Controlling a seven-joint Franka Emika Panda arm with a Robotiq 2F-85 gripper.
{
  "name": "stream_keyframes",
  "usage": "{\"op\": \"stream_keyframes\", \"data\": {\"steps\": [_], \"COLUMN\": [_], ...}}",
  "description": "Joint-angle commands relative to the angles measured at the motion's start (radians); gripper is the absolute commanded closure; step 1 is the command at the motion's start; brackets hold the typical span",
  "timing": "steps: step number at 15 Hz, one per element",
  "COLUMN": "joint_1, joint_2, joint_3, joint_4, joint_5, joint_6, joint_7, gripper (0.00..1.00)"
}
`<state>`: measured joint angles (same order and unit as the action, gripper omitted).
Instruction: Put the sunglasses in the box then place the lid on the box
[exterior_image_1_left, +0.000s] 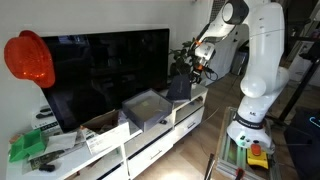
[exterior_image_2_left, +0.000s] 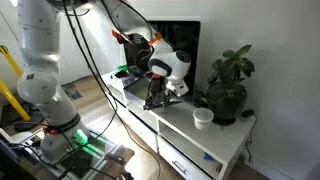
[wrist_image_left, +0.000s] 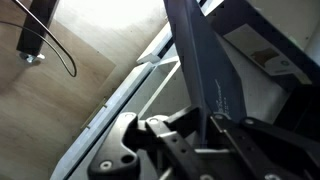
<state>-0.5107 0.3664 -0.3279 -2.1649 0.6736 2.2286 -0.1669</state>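
The grey box (exterior_image_1_left: 150, 117) stands open on the white TV cabinet (exterior_image_1_left: 160, 140). My gripper (exterior_image_1_left: 200, 66) hangs to its right, above the cabinet's end, shut on the top edge of the dark lid (exterior_image_1_left: 180, 87). The lid stands tilted, its lower edge on the cabinet top. In an exterior view the lid (exterior_image_2_left: 160, 97) shows below the gripper (exterior_image_2_left: 166, 84). In the wrist view the lid (wrist_image_left: 200, 70) runs edge-on as a dark slab up from between the jaws of the gripper (wrist_image_left: 205, 128). The sunglasses do not show in any view.
A large black TV (exterior_image_1_left: 105, 70) stands behind the box. A potted plant (exterior_image_2_left: 228, 85) and a white bowl (exterior_image_2_left: 203, 117) sit at the cabinet's end. A red object (exterior_image_1_left: 28, 58) hangs on the top corner of the TV. A cable (wrist_image_left: 55, 45) lies on the wooden floor.
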Motion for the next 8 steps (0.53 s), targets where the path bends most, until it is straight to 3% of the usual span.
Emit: {"op": "stream_keyframes", "data": {"steps": [1, 8], "joint_1": [0.048, 0.101], "joint_2": [-0.175, -0.449], "joint_3": [-0.014, -0.016], "joint_4": [-0.118, -0.28], "joint_5": [-0.072, -0.148], "joint_6": [0.014, 0.073], "joint_7": [0.026, 0.017], "gripper": [0.99, 0.99]}}
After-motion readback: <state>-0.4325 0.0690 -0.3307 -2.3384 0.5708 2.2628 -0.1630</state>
